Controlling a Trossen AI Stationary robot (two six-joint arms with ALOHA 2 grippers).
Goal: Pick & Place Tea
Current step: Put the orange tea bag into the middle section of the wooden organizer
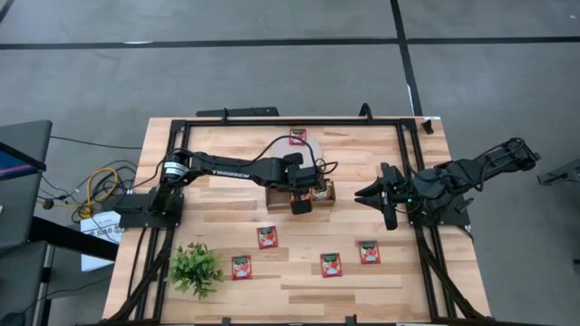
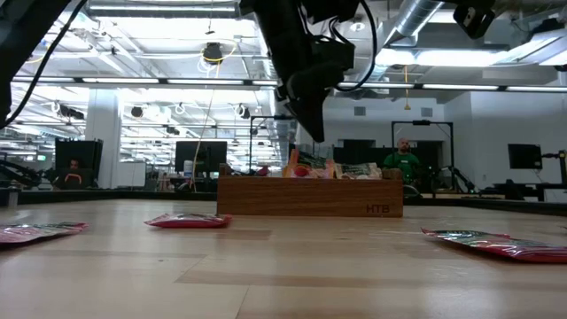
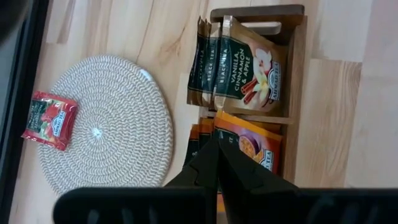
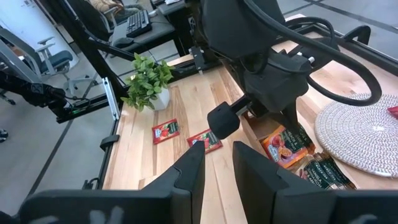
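While arms hover, five red sachets point(image 1: 266, 237), one tray point(image 1: 328, 193)

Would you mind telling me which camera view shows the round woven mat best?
The left wrist view: the round woven mat shows nearly whole there, coils distinct, with a red tea sachet lying over its edge. The right wrist view catches only part of it, beside the wooden tray. In the high view the left arm hides part of it; the low view doesn't show it.

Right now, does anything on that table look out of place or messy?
One red square tea sachet lies at the edge of the round pale woven mat, overlapping its rim, apart from the four red sachets on bare wood. Nothing looks spilled or damaged.
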